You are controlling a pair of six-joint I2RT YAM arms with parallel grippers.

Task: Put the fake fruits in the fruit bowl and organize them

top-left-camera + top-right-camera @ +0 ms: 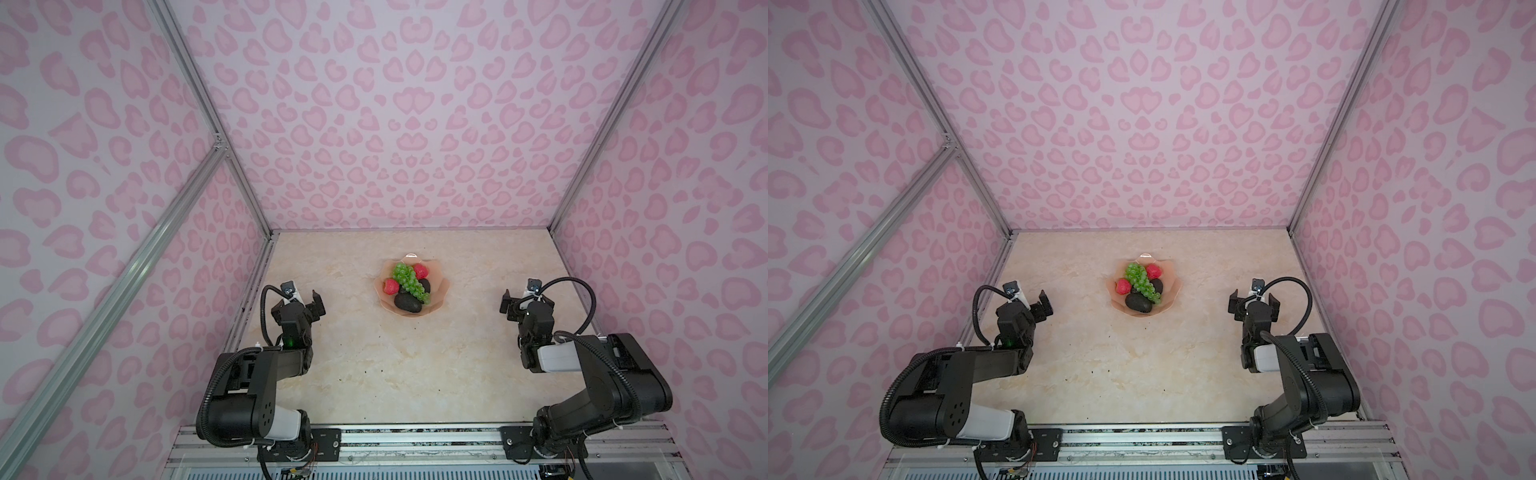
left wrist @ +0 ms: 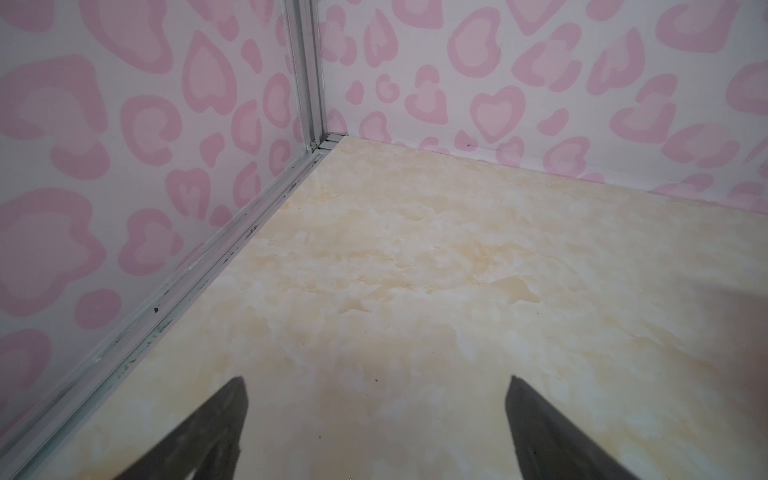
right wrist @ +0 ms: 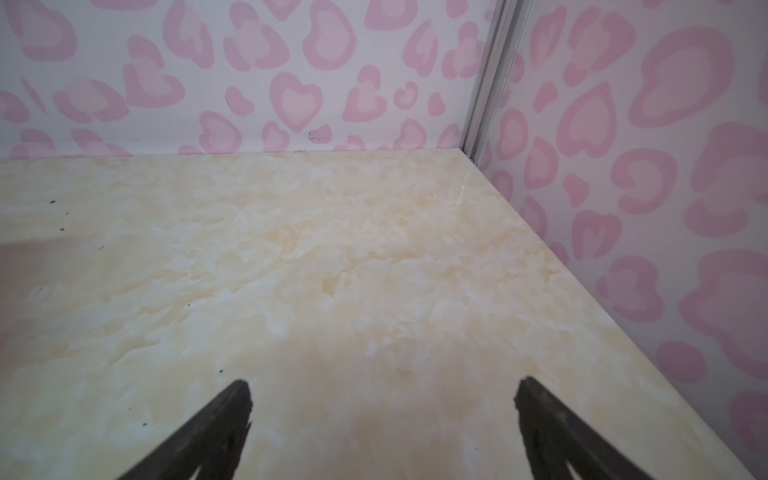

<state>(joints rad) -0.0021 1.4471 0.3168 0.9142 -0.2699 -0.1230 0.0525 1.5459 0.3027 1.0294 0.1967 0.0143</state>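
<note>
The peach-pink fruit bowl (image 1: 444,286) (image 1: 1173,291) stands mid-table toward the back in both top views. In it lie the fake fruits: a green grape bunch (image 1: 409,279) (image 1: 1142,281) draped diagonally, two red strawberries (image 1: 420,270) (image 1: 390,286) and two visible dark avocados (image 1: 408,302) (image 1: 424,285). My left gripper (image 1: 302,305) (image 2: 378,380) hovers open and empty well left of the bowl. Well to the bowl's right, my right gripper (image 1: 527,302) (image 3: 383,380) is open and empty too. Neither wrist view shows the bowl, only bare table.
Pink-patterned walls with aluminium posts close in the beige marble table (image 1: 395,374) on three sides. The left wrist view faces the back left corner (image 2: 320,143) and the right wrist view the back right corner (image 3: 471,151). A metal rail (image 1: 415,436) runs along the front edge.
</note>
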